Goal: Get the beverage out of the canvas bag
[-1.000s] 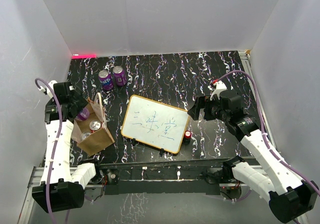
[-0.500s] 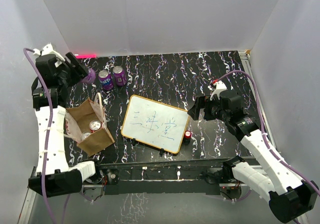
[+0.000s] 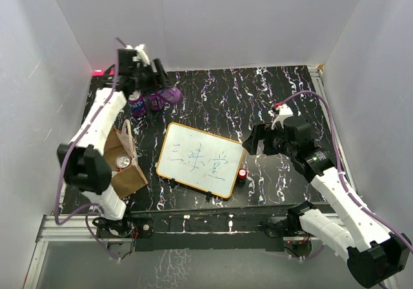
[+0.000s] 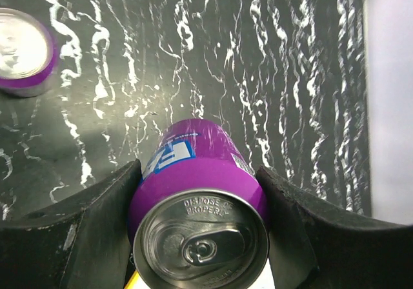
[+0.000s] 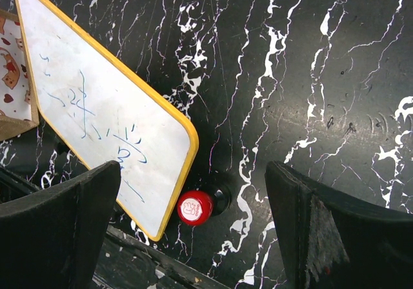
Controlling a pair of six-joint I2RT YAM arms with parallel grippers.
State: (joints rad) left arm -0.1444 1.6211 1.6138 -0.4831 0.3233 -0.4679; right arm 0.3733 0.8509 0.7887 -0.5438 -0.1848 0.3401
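**Purple can gripped in the left tool, away from the bag**

My left tool (image 4: 199,173) is clamped on a purple aluminium drink can (image 4: 197,202). Its dark fingers (image 4: 97,218) press both sides of the can, whose silver pull-tab top faces the wrist camera. From overhead the can (image 3: 171,95) sits tilted at the tool's tip. Its base is held clear of the black, white-veined table (image 4: 271,69).

Two more purple cans stand upright just beside this tool, on its base-ward left. The nearer one (image 3: 155,100) is close to the gripped can and the other (image 3: 136,103) is just past it. One of them shows at the upper left of the left wrist view (image 4: 22,53).

The tan-brown canvas bag (image 3: 128,180) with pale loop handles stands well apart from the left tool, back toward the arm bases. Its mouth is open and a silver can top (image 3: 122,162) shows inside.

My right tool (image 5: 193,179) hangs open over the table, with its fingers (image 5: 58,228) spread wide and nothing held. A white board with a yellow wooden frame (image 5: 103,108) lies below and to its left, with blue writing on it. A small dark bottle with a red cap (image 5: 195,207) stands between the fingers' line of sight, just beside the board's corner.
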